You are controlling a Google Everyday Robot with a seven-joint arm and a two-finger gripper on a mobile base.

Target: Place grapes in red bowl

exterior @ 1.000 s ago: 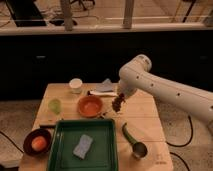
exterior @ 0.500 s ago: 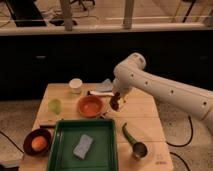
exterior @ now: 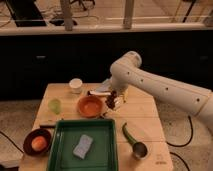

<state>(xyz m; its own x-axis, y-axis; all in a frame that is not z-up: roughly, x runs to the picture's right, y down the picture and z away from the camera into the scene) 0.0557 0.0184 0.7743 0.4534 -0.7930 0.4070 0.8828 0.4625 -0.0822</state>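
Note:
The grapes [exterior: 110,100], a small dark reddish bunch, hang well above the wooden table [exterior: 145,112] in my gripper [exterior: 114,99], which is shut on them. The white arm comes in from the right and bends down to this spot. The red bowl [exterior: 90,106], shallow and orange-red, sits on the table just left of the grapes, a short gap from them, and it holds nothing.
A green tray [exterior: 60,145] with a grey sponge [exterior: 83,146] fills the front. A maroon bowl [exterior: 29,142] with an orange ball [exterior: 38,143] sits front left. A green cup [exterior: 54,105], a white cup [exterior: 75,85] and a green-handled scoop [exterior: 133,140] also stand on the table.
The arm has shifted left with the grapes, bringing them closer to the red bowl's right rim. Nothing else on the table moved.

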